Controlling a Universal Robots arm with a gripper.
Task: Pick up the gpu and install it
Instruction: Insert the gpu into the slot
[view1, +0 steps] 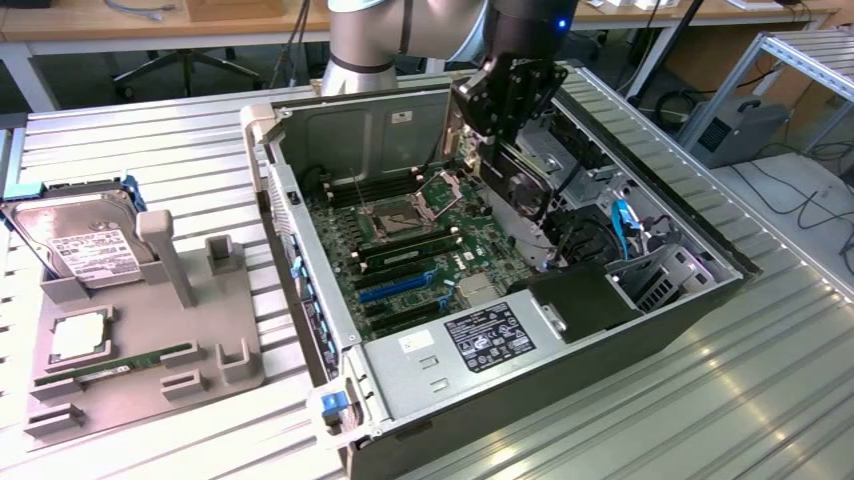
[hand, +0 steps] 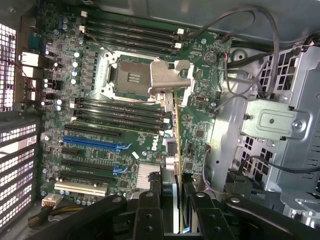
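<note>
In the exterior view my gripper (view1: 511, 135) hangs over the open computer case (view1: 414, 365), shut on the gpu (view1: 523, 195). The gpu is held on edge, dark with a silver metal end, and reaches down toward the green motherboard (view1: 400, 250). The wrist view has the gpu (hand: 173, 150) edge-on as a thin strip running out from between my black fingers (hand: 149, 212). It hovers above the board, beside the expansion slots (hand: 92, 145) and apart from them. The CPU socket (hand: 131, 76) lies beyond its far tip.
A grey holder block (view1: 160, 330) at the exterior view's left carries a silver hard drive (view1: 80, 245), a CPU (view1: 78, 335) and a narrow RAM stick (view1: 114, 368). Inside the case, cables (hand: 250, 60), a metal drive cage (hand: 272, 120) and blue-clipped wires (view1: 625, 225) crowd the side by the gpu.
</note>
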